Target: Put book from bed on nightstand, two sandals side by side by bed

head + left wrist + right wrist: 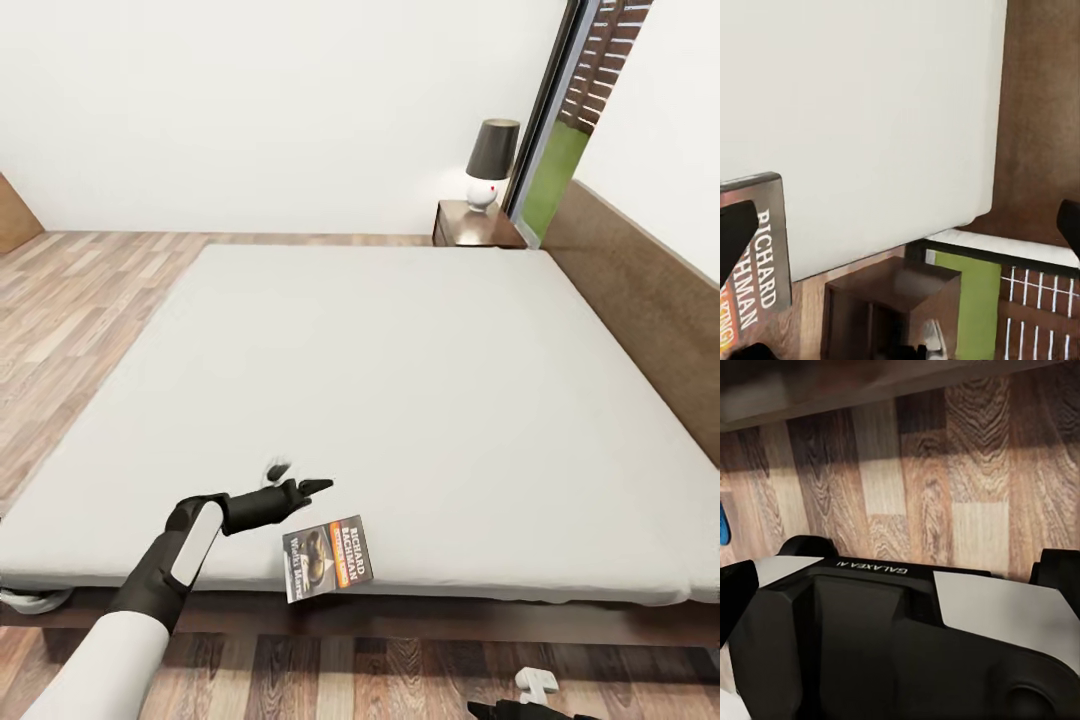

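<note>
The book (328, 557) lies flat on the near edge of the bed (400, 380), slightly overhanging the pale mattress. Its dark cover with an orange band faces up. My left gripper (305, 489) hovers just above and to the left of it, open. In the left wrist view the book (754, 255) sits beside one fingertip (735, 229), and the gripper (904, 225) holds nothing. The nightstand (475, 225) stands past the bed's far corner. My right gripper (898, 577) is open and low over the floor. A sliver of bright blue (722, 521), perhaps a sandal, shows at the picture's edge.
A white lamp with a dark shade (490, 165) stands on the nightstand. The brown headboard (640, 290) runs along the bed's right side, with the tall window (560, 130) behind it. Wood-plank floor (70, 300) lies left of the bed. My own base (907, 645) is under the right gripper.
</note>
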Available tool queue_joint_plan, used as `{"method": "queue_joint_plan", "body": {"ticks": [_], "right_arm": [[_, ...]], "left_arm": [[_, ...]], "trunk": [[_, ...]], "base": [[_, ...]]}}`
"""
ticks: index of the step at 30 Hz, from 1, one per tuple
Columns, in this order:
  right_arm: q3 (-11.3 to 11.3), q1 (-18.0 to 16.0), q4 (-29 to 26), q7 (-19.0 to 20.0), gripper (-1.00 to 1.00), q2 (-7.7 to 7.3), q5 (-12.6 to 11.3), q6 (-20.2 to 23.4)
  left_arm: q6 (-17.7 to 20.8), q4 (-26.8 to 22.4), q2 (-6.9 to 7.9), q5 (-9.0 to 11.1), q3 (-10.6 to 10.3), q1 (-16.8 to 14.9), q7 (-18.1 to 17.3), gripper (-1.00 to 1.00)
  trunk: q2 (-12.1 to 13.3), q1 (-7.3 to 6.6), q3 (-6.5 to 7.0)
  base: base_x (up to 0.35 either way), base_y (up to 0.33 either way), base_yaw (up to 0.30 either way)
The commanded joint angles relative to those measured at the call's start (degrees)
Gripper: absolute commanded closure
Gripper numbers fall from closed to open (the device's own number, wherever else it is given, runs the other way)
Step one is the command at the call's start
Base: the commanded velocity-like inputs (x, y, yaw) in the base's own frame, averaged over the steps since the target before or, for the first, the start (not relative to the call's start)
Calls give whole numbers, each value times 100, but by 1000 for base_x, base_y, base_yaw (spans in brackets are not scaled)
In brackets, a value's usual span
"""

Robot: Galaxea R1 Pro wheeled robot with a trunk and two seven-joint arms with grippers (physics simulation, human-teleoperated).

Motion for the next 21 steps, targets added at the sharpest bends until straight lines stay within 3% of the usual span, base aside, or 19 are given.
{"method": "queue_joint_plan", "body": {"ticks": [1,6,13,17,21], "right_arm": [[33,-1,-6,15,-100,-4,-60,38],[34,-1,-3,13,-100,-4,-60,37],[31,-1,-6,14,-100,-4,-60,37],[33,-5,-5,19,-100,-4,-60,37],[33,-1,-5,20,-100,-4,-60,37]], "left_arm": [[93,-1,88,7,0,9,-126,-100],[134,34,658,-99,-253,353,-1206,-100],[-373,53,1146,-301,-478,963,-1844,-100],[-850,152,1379,-320,-493,1384,-2119,-100],[-2001,1060,1472,-331,-496,1650,-2212,-100]], "trunk": [[39,-23,15],[240,-132,105],[521,-286,230],[681,-374,302],[842,-462,374]], "base": [[0,0,0],[0,0,0],[0,0,0],[0,0,0],[0,0,0]]}}
